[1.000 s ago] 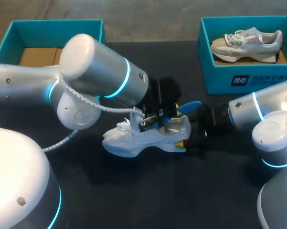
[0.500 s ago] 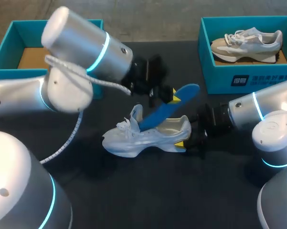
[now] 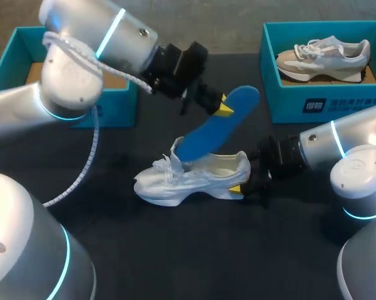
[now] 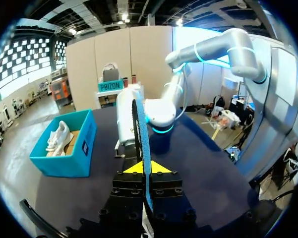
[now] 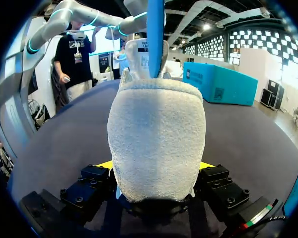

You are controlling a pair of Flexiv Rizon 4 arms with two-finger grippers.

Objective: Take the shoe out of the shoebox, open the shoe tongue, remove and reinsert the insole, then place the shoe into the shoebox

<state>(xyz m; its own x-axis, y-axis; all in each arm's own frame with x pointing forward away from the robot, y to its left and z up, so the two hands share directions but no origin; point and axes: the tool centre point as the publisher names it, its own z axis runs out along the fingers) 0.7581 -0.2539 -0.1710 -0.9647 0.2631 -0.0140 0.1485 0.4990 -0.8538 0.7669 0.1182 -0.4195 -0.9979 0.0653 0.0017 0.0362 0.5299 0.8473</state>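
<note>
A white shoe (image 3: 188, 178) lies on its sole mid-table, toe to the left. My right gripper (image 3: 241, 186) is shut on its heel; in the right wrist view the fuzzy heel (image 5: 156, 134) fills the gap between the yellow tips of that gripper (image 5: 156, 166). My left gripper (image 3: 220, 107) hangs above the shoe, shut on the heel end of a blue insole (image 3: 216, 128). The insole slants down, its toe end still at the shoe's opening beside the raised tongue. In the left wrist view the insole (image 4: 141, 134) stands edge-on between the tips of the left gripper (image 4: 142, 168).
A teal shoebox (image 3: 313, 103) at the back right holds a second, beige shoe (image 3: 322, 53). Another teal shoebox (image 3: 25, 44) with a cardboard floor stands at the back left, partly behind my left arm. Dark tabletop lies in front of the shoe.
My left gripper has risen up and back from the shoe, drawing the blue insole most of the way out. The right gripper and the shoe have stayed put.
</note>
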